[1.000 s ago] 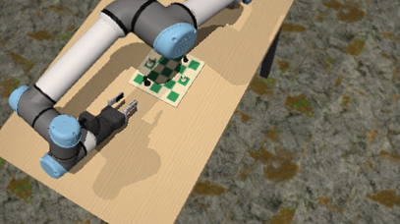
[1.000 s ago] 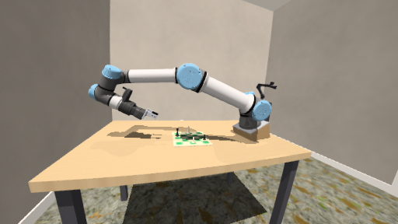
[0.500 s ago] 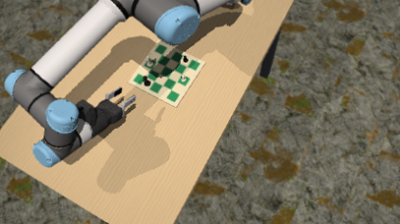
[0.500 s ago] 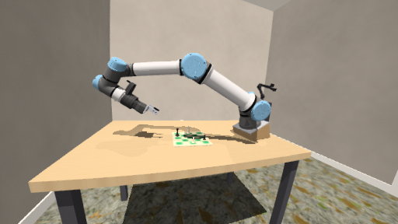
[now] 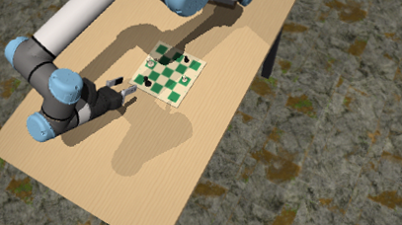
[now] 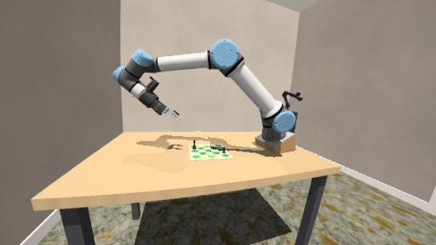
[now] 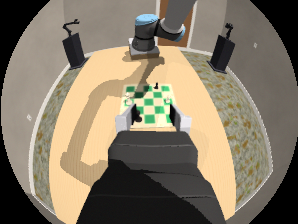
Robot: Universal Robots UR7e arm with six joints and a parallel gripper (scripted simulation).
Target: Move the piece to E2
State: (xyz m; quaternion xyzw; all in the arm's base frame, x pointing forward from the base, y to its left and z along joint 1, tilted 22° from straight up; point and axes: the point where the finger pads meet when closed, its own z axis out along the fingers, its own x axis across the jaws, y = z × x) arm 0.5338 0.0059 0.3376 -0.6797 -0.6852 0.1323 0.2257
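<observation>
1. Chess pieces (image 5: 147, 82) (image 6: 194, 145) (image 7: 137, 118) stand on the board (image 5: 174, 96) (image 6: 196, 156) (image 7: 149, 119); you can't read the square labels here, so confirm E2 and C1 first.
2. Your gripper (image 5: 127, 84) (image 6: 176, 115) (image 7: 153, 110) is released and empty, tilted above the table (image 5: 109, 202) (image 6: 170, 179) (image 7: 210, 165).
3. Level it vertical before descending, centre over the E2 piece, and keep both fingers off its neighbours.
4. Lift straight up; set it gently beside the board.

The tabletop (image 5: 101, 183) (image 6: 183, 179) (image 7: 210, 165) looks like smooth, pale wood with fine grain.

The open gripper (image 5: 121, 86) (image 6: 174, 113) (image 7: 153, 110) tilts downward from the bent arm (image 5: 81, 17) (image 6: 183, 61).
</observation>
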